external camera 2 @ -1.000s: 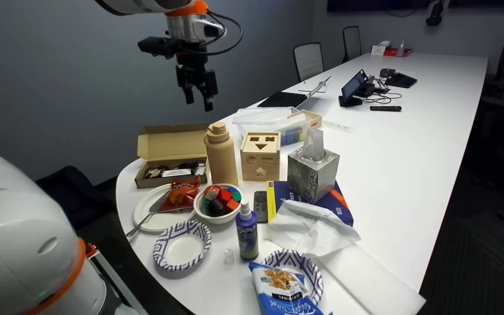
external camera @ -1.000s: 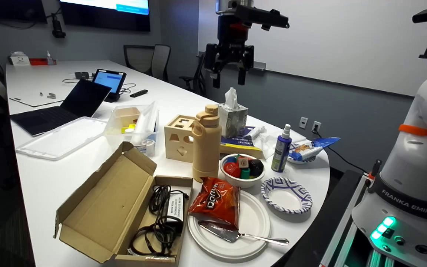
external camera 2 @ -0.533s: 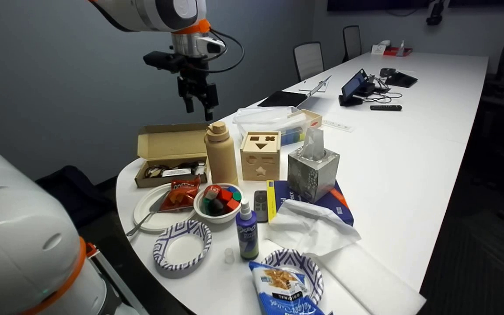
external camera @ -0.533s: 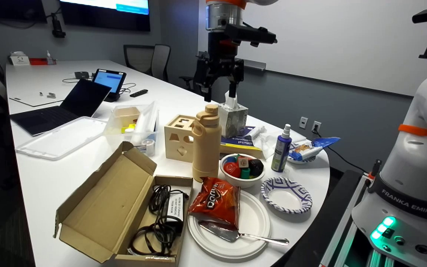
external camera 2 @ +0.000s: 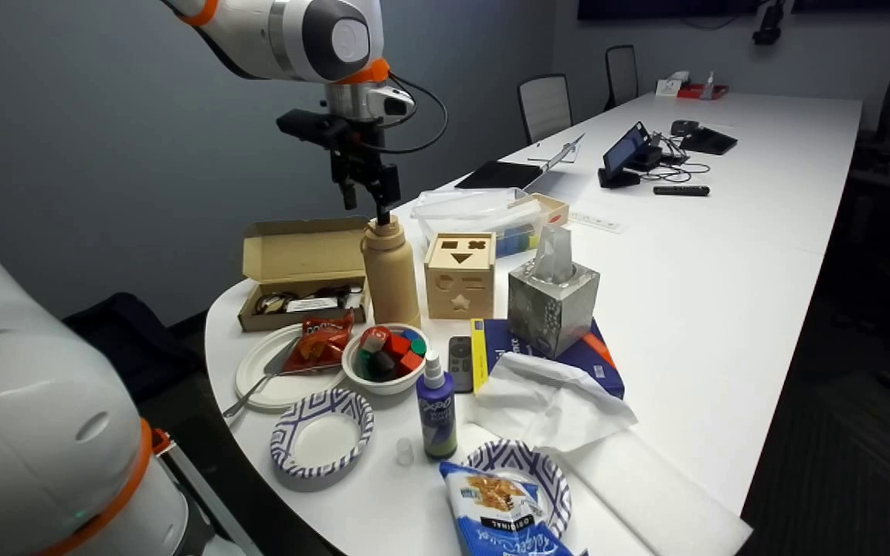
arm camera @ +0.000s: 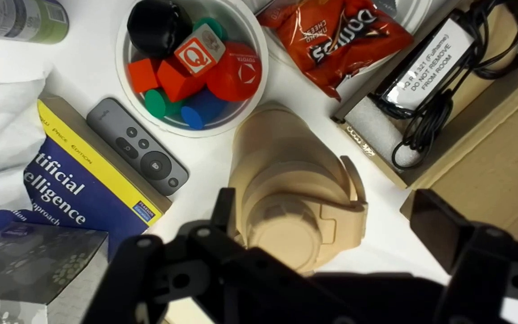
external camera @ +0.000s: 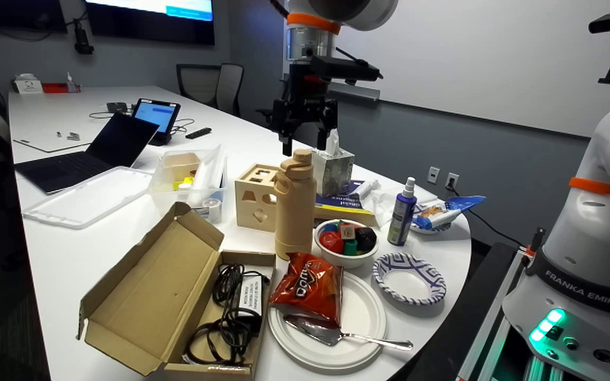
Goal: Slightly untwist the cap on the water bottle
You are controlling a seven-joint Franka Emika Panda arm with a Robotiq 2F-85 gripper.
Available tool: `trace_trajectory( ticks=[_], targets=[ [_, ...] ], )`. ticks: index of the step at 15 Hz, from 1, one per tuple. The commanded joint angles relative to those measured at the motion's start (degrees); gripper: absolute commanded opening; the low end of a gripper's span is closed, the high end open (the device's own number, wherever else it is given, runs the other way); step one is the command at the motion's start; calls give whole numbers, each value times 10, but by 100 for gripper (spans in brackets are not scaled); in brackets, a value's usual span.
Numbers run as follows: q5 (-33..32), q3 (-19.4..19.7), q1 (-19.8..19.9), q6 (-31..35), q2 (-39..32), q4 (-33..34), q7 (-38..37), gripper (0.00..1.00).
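The tan water bottle point(external camera: 295, 217) stands upright on the white table, and it shows in an exterior view point(external camera 2: 392, 286) too. Its round tan cap point(external camera: 302, 155) is on top, with a carry loop at the side. My gripper point(external camera: 304, 144) is open and empty, pointing down just above the cap. In an exterior view, one fingertip of the gripper point(external camera 2: 366, 205) overlaps part of the cap. In the wrist view, the cap point(arm camera: 288, 240) lies between the open fingers point(arm camera: 328, 211), much closer to the left finger. Part of the cap's lower edge is hidden by the gripper.
A wooden shape box point(external camera 2: 460, 278) stands close beside the bottle. A bowl of blocks point(external camera: 346, 260), a Doritos bag point(external camera: 310, 288) and an open cardboard box point(external camera: 151, 296) surround its base. A tissue box point(external camera 2: 553, 309) sits on a book point(arm camera: 74, 180) nearby.
The arm has come down from well above the bottle to just over the cap, shifting left in an exterior view. The gripper has stayed open. The bottle and cap have not moved.
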State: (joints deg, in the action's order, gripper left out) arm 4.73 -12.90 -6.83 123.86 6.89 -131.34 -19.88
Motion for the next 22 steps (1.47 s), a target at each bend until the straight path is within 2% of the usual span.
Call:
trace_trajectory(
  ticks=[1,15,16,17,19,22],
  targets=[
    [-4,12,-5,10,-18,20,8,100],
    [-23,29,-4,10,-53,43,0,100],
    [-22,30,-4,9,-53,44,1,97],
    [-23,30,-4,7,-53,45,1,75],
    [-24,31,-4,4,-52,47,0,72],
    [-25,32,-4,3,-53,46,-1,47]
  ],
)
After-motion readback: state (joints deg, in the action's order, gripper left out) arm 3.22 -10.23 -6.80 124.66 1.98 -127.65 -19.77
